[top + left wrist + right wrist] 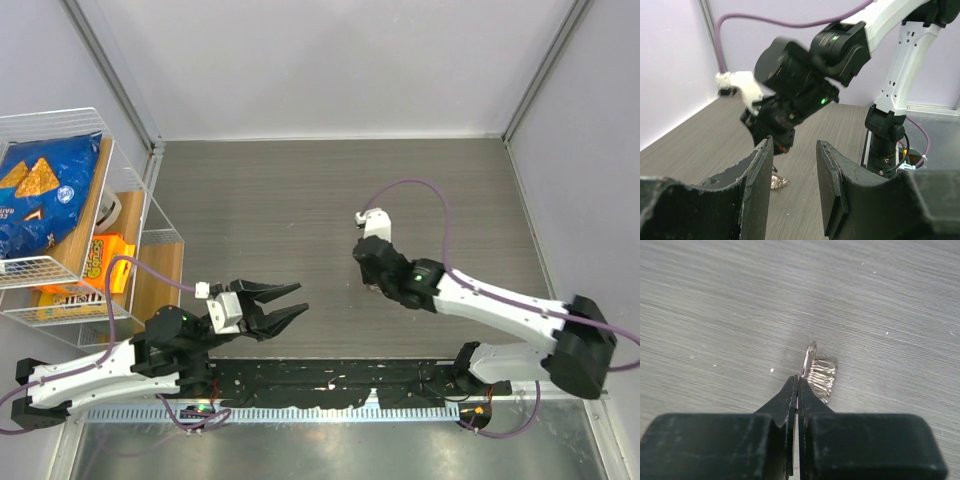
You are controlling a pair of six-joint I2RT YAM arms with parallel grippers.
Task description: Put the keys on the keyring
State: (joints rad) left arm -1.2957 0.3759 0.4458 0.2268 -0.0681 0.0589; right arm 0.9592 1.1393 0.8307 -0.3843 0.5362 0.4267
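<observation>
My right gripper is shut on the edge of the thin silver keyring, which stands on edge just above the grey table. Several small silvery keys hang stacked together beside the ring, apparently threaded on it. In the left wrist view the same bunch of keys hangs from the right gripper. My left gripper is open and empty, hovering left of the right gripper, its fingers pointing towards the keys. From the top view the keys and ring are hidden under the right wrist.
A white wire rack stands at the left with a blue chip bag and orange packets. Walls enclose the grey wood-grain table. The right arm's base is to the right of the keys.
</observation>
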